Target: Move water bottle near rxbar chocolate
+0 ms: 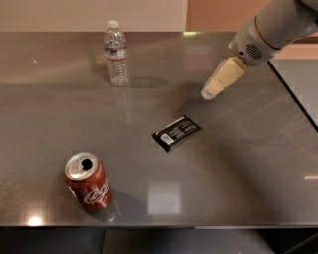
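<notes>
Water bottle (116,53) standing upright well up-left of rxbar chocolate (177,133), gripper (208,93) hovering over table (248,173) up-right of the bar, well apart from bottle, carrying nothing, fully open, soda can (88,182) standing down-left of bar.

The tabletop (238,163) is smooth, glossy grey. The water bottle (116,54) is clear plastic, the rxbar chocolate (176,133) glossy black film. At two o'clock, the end effector (208,93) looks matt cream.

You have a glossy grey table (238,198) filling the frame, light glare (163,197) lower centre. Upper left, cream wall (59,15); upper right, tan wall (218,15), gripper (208,93) below it.
</notes>
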